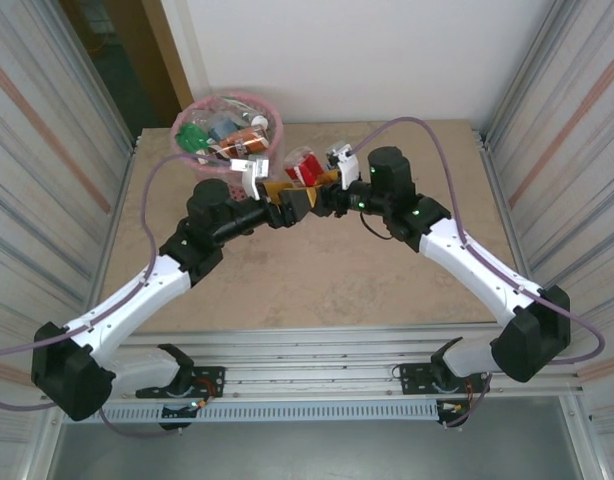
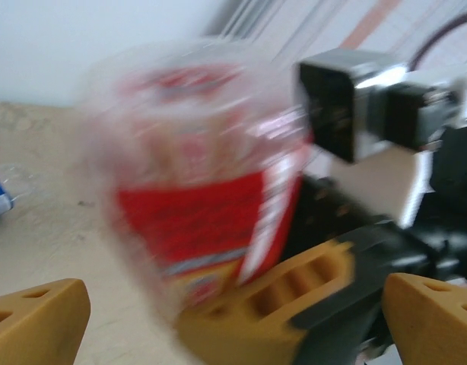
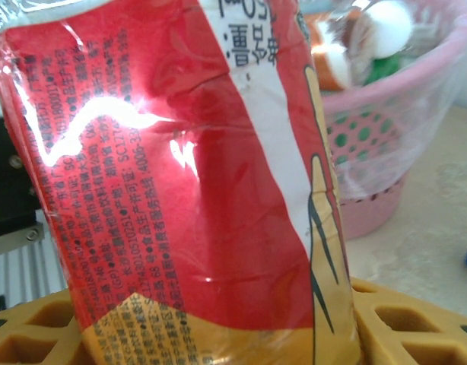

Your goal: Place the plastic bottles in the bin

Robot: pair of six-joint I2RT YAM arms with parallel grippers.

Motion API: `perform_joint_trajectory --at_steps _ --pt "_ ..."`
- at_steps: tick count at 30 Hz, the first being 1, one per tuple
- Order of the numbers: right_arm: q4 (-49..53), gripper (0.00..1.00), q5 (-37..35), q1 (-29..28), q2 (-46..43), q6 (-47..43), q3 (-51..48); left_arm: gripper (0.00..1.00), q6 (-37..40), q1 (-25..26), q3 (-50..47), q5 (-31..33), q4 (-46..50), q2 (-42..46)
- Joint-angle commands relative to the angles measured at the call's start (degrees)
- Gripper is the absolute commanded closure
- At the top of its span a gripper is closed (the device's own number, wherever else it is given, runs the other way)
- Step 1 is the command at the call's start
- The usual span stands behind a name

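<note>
Clamping a red-labelled bottle [image 1: 305, 165] above the table [image 1: 317, 285], the right gripper [image 1: 311, 186] meets the left gripper [image 1: 285, 205] beside the pink bin [image 1: 180, 122], which holds other bottles [image 1: 219, 135], top view. Left wrist: its yellow fingers spread wide, bottle blurred ahead. Right wrist: bottle pinched upright, bin close behind.

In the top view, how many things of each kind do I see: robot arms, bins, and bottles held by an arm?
Robot arms: 2, left arm and right arm
Pink bin: 1
Red-label bottle, held by the right arm: 1
Total: 4
The bottles inside the bin overlap too much to count.
</note>
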State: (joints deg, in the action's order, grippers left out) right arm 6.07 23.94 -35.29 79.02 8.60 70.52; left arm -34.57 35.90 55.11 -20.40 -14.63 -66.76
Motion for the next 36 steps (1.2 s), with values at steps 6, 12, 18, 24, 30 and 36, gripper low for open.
perform_joint_trajectory --at_steps 6,12,18,24,30,36 --pt "-1.0 0.6 0.7 -1.3 0.4 1.1 1.5 0.01 4.2 0.2 0.6 6.7 1.1 5.4" --pt "-1.5 0.59 2.4 -3.6 0.2 -0.3 2.2 0.01 2.8 0.2 2.9 5.5 1.9 2.2" --pt "-1.7 0.59 2.9 -5.1 -1.0 -1.1 2.4 0.01 1.2 -0.1 4.0 6.9 2.9 0.1" --pt "-2.2 0.59 0.2 -5.1 -2.6 -1.0 1.7 0.01 -0.7 -0.2 2.2 11.1 4.3 0.7" --pt "-2.5 0.58 0.8 -5.2 -2.2 -0.3 1.9 0.21 -1.4 -0.4 1.1 10.7 3.2 0.9" --pt "-1.3 0.46 -0.3 -5.3 -2.0 0.3 2.8 0.54 0.0 -2.4 4.4 8.1 4.4 0.9"
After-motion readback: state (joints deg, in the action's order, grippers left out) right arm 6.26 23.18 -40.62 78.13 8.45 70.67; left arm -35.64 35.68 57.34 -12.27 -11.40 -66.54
